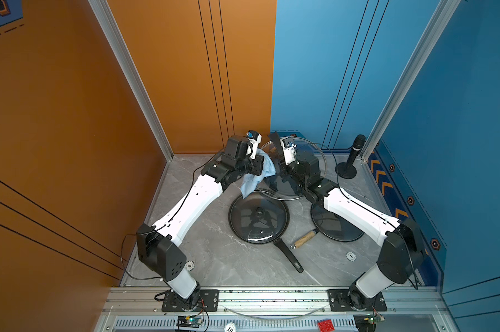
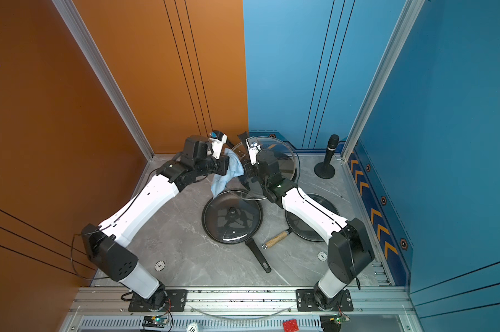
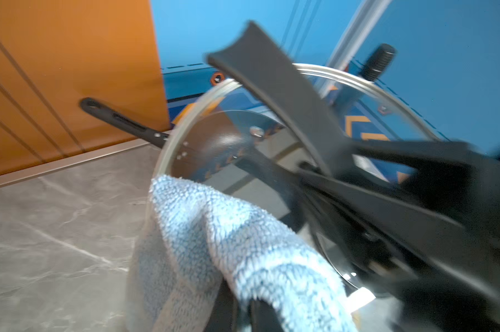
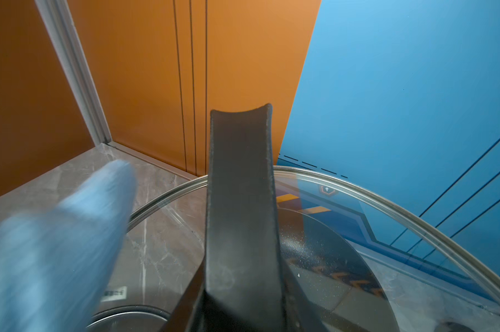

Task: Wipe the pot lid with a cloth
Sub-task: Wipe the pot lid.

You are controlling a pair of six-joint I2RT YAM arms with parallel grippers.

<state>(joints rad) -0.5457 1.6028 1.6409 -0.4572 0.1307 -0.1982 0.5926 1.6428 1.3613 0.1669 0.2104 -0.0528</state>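
Note:
My right gripper (image 1: 283, 168) is shut on the black strap handle (image 4: 240, 201) of a large glass pot lid (image 1: 271, 185), which it holds raised and tilted on edge at the back middle of the table. The lid's steel rim (image 3: 340, 75) shows in both wrist views. My left gripper (image 1: 261, 166) is shut on a light-blue cloth (image 1: 257, 175), bunched up and pressed against the lid's left part, with a tail hanging down. In the left wrist view the cloth (image 3: 228, 235) covers my left gripper (image 3: 248, 313). It is blurred in the right wrist view (image 4: 56, 244).
A black frying pan (image 1: 243, 230) with its own glass lid lies mid-table, its handle (image 1: 291, 257) pointing to the front. A second pan (image 1: 337, 230) with a wooden handle (image 1: 304, 238) lies under the right arm. A third pan's handle (image 3: 119, 120) shows behind the raised lid. A microphone stand (image 1: 355, 155) is at the back right.

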